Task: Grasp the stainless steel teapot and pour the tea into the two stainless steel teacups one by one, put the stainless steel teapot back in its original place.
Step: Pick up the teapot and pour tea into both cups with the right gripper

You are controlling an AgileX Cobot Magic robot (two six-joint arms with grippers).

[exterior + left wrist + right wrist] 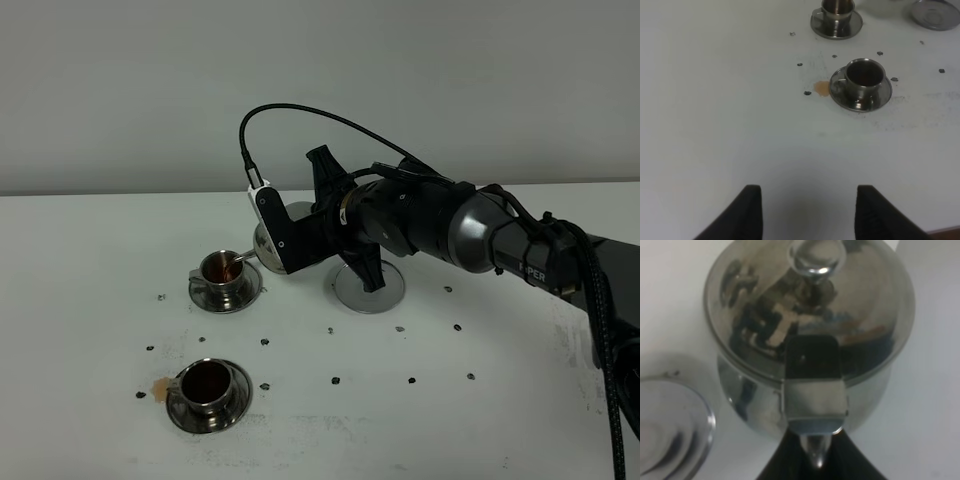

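Plain white table (480,420), grey wall behind, nothing fancy. Your right pincer (812,462) is clamped tight on the handle of the teapot (810,330) and holds it tipped in the air over the far side of the table, spout down at the far cup (222,268). So I'd say you're mid-pour on cup number two, since the near cup (208,383) already looks dark with tea. The far one shows brown inside too, so you can't have much left to pour.

Next up, I reckon: roll the pot back level before you move it off or it'll dribble, then swing it right and set it square on the bare saucer (390,290), just beside it.

Your left pincer (807,212) hangs wide open over the near side, holding nothing.

Headcount: one teapot, two cups, three saucers (two under cups, one bare). Also one orange stain (822,88) beside the near cup.
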